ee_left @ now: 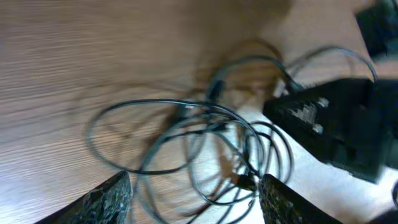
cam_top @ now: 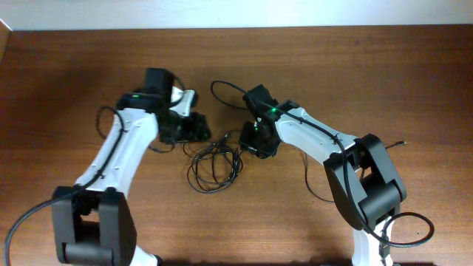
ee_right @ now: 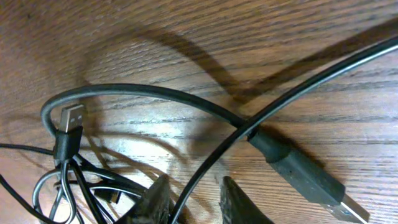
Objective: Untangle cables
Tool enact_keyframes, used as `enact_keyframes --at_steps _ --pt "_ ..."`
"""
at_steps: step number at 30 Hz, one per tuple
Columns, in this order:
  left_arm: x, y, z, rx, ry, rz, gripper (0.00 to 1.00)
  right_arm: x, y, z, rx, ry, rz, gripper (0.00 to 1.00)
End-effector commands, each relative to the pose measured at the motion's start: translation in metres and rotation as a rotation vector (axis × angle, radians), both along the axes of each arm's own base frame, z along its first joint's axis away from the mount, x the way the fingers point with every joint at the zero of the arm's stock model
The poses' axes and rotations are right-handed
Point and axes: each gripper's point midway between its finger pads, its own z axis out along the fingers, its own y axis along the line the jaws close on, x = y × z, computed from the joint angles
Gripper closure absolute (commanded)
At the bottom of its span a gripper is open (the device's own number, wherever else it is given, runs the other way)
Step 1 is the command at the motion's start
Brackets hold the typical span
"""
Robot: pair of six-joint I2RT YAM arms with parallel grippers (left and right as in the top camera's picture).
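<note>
**Early untangling: you were taking hold of one strand while the knot had yet to loosen.**
The cables [cam_top: 214,164] lay in a looped heap mid-table between your two arms, one plug [ee_right: 73,116] poking from the heap's edge. Your right gripper [ee_right: 189,200] sat low with its fingers close either side of a strand [ee_right: 214,167]; whether they had pinched it could not be told. Your left gripper [ee_left: 193,194] hung over the heap with its fingers apart and nothing in them. The next move, as I judged it, called for a firm hold on that strand and a pull away from the heap, with the left pinning the rest. The table [cam_top: 355,66] offered bare wood in front of and beyond the heap, and its edges were well off.
</note>
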Motion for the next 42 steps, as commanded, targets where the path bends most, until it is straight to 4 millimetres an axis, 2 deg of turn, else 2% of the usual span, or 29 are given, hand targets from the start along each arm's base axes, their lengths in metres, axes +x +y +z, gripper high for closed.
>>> enact_keyframes --at_steps 1,4,8,10,14,17,19,22,25,27,28,29,31,33,42 --pt "-0.012 -0.037 0.005 0.012 -0.034 -0.155 0.31 -0.003 -0.002 -0.004 0.0 0.019 -0.009 0.76" --pt "-0.027 -0.049 0.002 0.034 -0.004 -0.21 0.29 -0.001 -0.002 -0.003 0.004 0.013 -0.011 0.76" --pt "-0.033 -0.054 0.0 0.0 0.016 -0.222 0.31 0.0 -0.001 -0.003 0.007 0.009 -0.011 0.77" --pt "-0.036 -0.054 -0.009 -0.004 0.022 -0.224 0.32 0.0 -0.001 -0.003 0.008 0.007 -0.011 0.77" --pt "-0.048 -0.067 -0.03 -0.072 0.025 -0.25 0.36 0.0 -0.001 -0.003 0.008 0.006 -0.011 0.77" --pt "-0.052 -0.081 -0.032 -0.175 0.019 -0.265 0.37 0.0 -0.001 -0.003 0.008 0.006 -0.011 0.77" --pt "-0.054 -0.086 -0.036 -0.213 0.042 -0.223 0.46 0.0 -0.001 -0.003 0.008 0.005 -0.011 0.77" --pt "-0.049 -0.073 -0.058 -0.16 0.088 -0.013 0.54 0.0 -0.001 -0.003 0.008 0.006 -0.011 0.77" --pt "-0.037 -0.077 -0.057 -0.187 0.043 0.016 0.57 0.0 -0.001 -0.003 0.008 0.006 -0.011 0.77" --pt "-0.033 -0.078 -0.056 -0.194 0.021 0.014 0.64 0.0 -0.001 -0.003 0.008 0.006 -0.011 0.78" --pt "-0.032 -0.079 -0.055 -0.195 0.018 0.014 0.69 0.0 -0.001 -0.003 0.008 0.006 -0.011 0.78" --pt "-0.032 -0.079 -0.055 -0.194 0.018 0.014 0.87 0.0 -0.001 -0.003 0.009 0.006 -0.011 0.78" --pt "-0.032 -0.079 -0.055 -0.194 0.018 0.014 0.99 0.002 0.0 -0.002 0.015 -0.002 -0.011 0.76" --pt "-0.032 -0.079 -0.055 -0.194 0.018 0.013 1.0 0.001 0.005 0.0 0.043 0.007 -0.008 0.7" --pt "-0.035 -0.082 -0.053 -0.219 0.03 0.005 1.0 0.004 0.01 0.002 0.07 0.045 -0.12 0.7"
